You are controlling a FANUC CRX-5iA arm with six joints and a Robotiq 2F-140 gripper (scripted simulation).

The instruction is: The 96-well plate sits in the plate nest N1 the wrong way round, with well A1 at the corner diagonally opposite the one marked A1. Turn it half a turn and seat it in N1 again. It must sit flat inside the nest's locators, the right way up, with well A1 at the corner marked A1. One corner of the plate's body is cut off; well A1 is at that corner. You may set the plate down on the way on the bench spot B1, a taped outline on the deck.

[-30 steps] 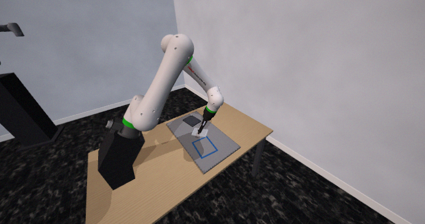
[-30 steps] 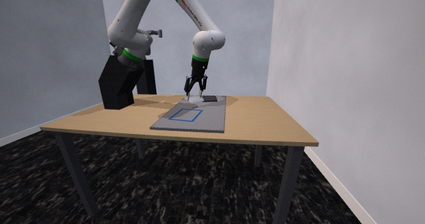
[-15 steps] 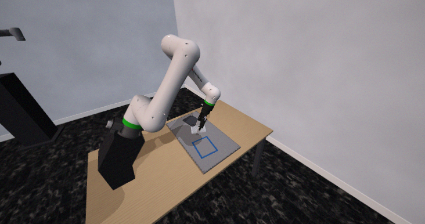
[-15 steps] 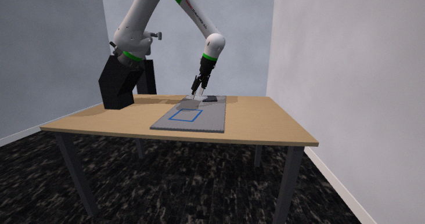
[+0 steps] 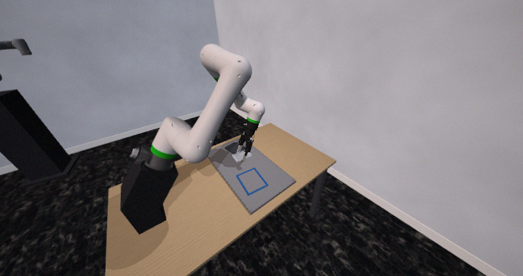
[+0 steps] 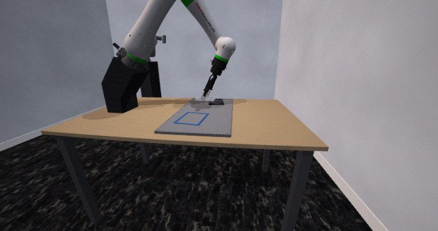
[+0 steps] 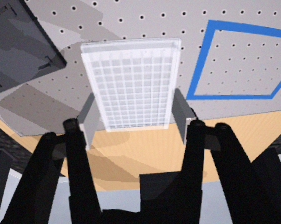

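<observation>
The 96-well plate (image 7: 131,83) hung pale and translucent between the gripper's (image 7: 132,119) two fingers, whose jaws were clamped on its two long sides, its grid of wells facing the wrist camera. In the top view the plate (image 5: 239,156) was held just above the grey deck (image 5: 278,179), between the dark plate nest N1 (image 5: 231,147) on the far side and the blue taped outline of the bench spot B1 (image 5: 238,181) on the near side, closer to the nest than to the outline. The plate was outside the nest and did not touch it; whether it was level or tilted could not be told, and its cut-off corner could not be made out. From the wrist, the nest (image 7: 18,43) lay to the upper left of the plate and the blue outline (image 7: 211,30) to the upper right. In the exterior view the gripper (image 6: 207,92) slanted down toward the far end of the deck (image 6: 220,122), beside the nest (image 6: 216,102). The deck lay on a wooden table (image 6: 276,128), and the white arm (image 5: 219,101) rose from a black pedestal (image 5: 141,204) at the table's left.
</observation>
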